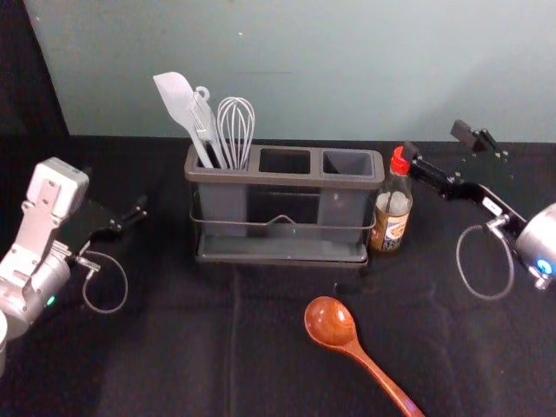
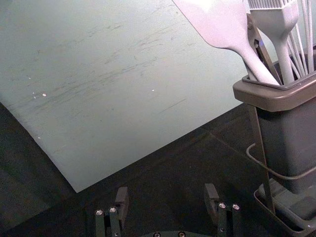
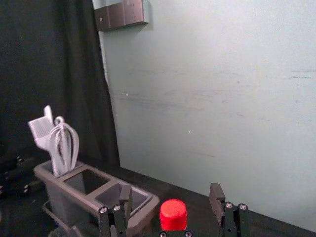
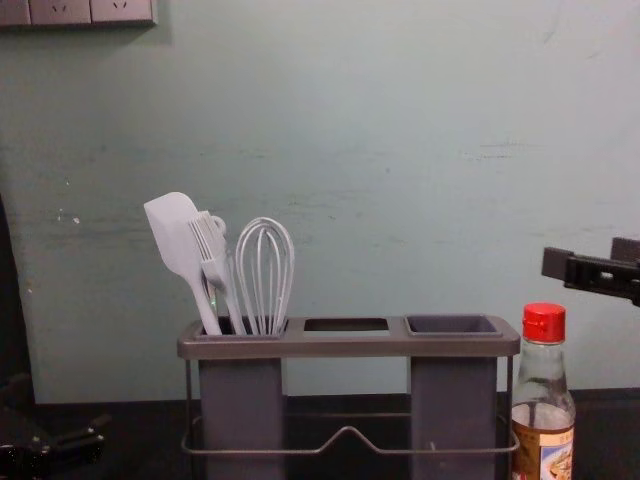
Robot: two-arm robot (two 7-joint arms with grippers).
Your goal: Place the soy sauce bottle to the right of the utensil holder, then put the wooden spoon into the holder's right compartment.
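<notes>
Fingers spread wide, the right tool [image 1: 437,142] hovers above and near the soy sauce bottle [image 1: 393,213], beside the utensil holder [image 1: 287,178]. The left tool [image 1: 116,193], its fingers apart, is held above the counter [image 1: 174,347].

Toward the near edge of the tabletop [image 1: 165,347], the handle of the wooden spoon [image 1: 376,371] is cut off in the head view; print on the soy sauce bottle [image 1: 394,204] is blurred. The spatula [image 1: 175,97] is partly hidden.

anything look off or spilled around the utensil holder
One oddity: the utensil holder has no cup under its middle opening, unlike both sides; the wall shows through there. The soy sauce bottle stands upright, with no visible spill.
</notes>
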